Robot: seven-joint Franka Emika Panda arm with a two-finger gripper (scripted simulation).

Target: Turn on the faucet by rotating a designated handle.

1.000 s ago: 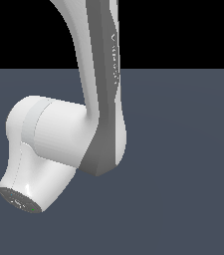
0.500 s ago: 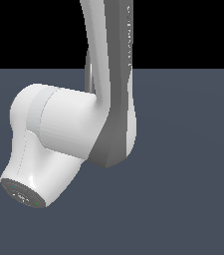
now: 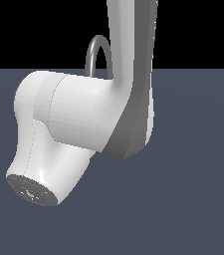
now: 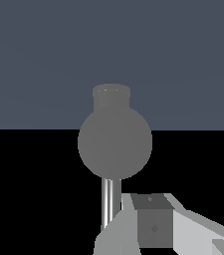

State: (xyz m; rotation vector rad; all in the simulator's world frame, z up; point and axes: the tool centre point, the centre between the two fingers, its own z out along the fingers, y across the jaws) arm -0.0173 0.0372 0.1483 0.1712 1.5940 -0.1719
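A flat slate-blue floor (image 3: 193, 199) fills the lower three quarters of the exterior view and meets a plain black backdrop (image 3: 34, 30) along a straight horizon across the upper part of the frame. The wrist view shows the same two tones, blue-grey in its upper half and black below.

The white arm (image 3: 73, 119) takes up the centre and left of the exterior view, its grey-sided link rising out of the top edge and a capped joint end at the lower left. Behind it, at upper centre, only the arched top of the faucet (image 3: 94, 52) shows against the black, just left of the upright link. In the wrist view the faucet appears at centre as a grey round body with a short neck and a thin shiny stem. The handle cannot be picked out in either view.

The gripper (image 4: 153, 226) shows only as a grey-white block at the lower right of the wrist view; whether its fingers are wide or narrow cannot be told.

Compared with half a second ago, the arm has shifted right in the exterior view, uncovering the faucet's arch.
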